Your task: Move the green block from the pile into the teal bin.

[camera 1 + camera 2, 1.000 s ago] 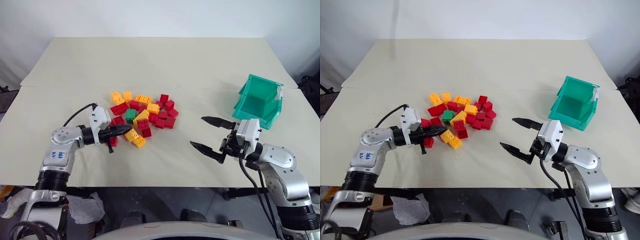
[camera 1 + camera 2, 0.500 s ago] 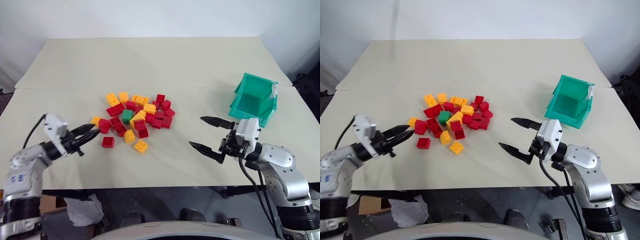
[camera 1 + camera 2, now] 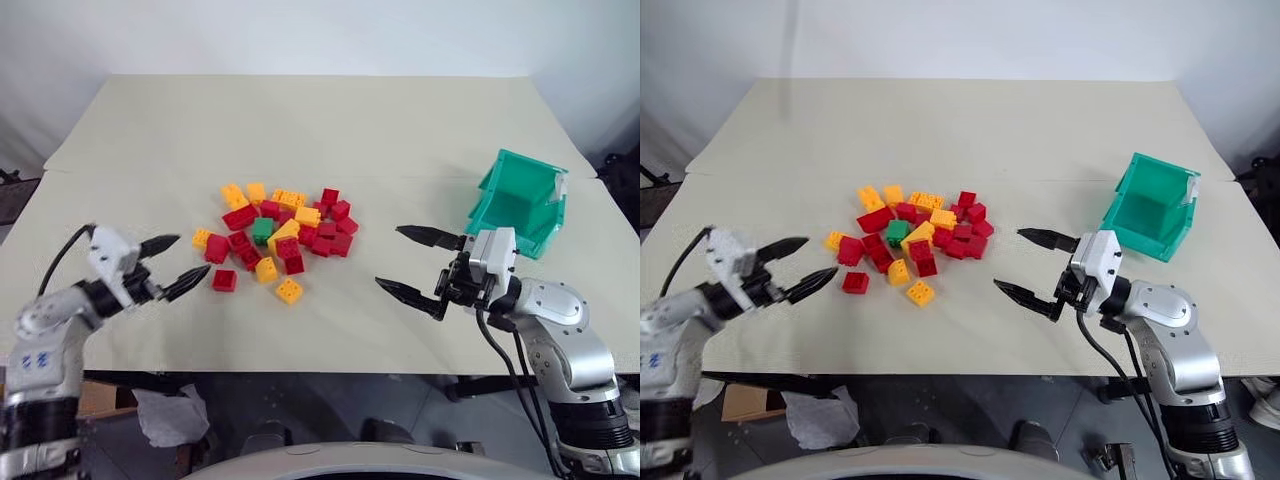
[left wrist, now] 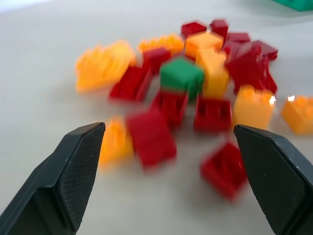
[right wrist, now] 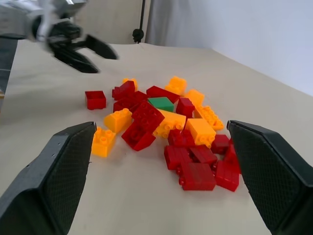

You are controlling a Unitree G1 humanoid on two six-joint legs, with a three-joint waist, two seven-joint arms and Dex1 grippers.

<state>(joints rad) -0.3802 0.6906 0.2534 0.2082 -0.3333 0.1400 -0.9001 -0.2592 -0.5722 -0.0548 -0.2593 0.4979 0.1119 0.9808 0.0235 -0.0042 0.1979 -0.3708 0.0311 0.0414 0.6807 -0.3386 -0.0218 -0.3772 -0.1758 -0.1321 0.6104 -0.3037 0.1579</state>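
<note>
The left gripper [image 3: 170, 262] hovers near the pile [image 3: 278, 236], on its left, fingers spread wide and empty. The right gripper [image 3: 415, 262] hangs on the pile's other side, just as wide and empty. The green block [image 3: 262, 229] lies inside the pile among red and yellow bricks, well apart from both grippers. The teal bin [image 3: 520, 203] stands far right of the pile. The right wrist view shows the block's flat top [image 5: 161, 103]; the left wrist view shows its side [image 4: 181, 77].

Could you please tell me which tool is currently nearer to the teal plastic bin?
Right. The right tool hangs open just beside the teal plastic bin; the left tool is open beyond the pile of red and yellow bricks.
</note>
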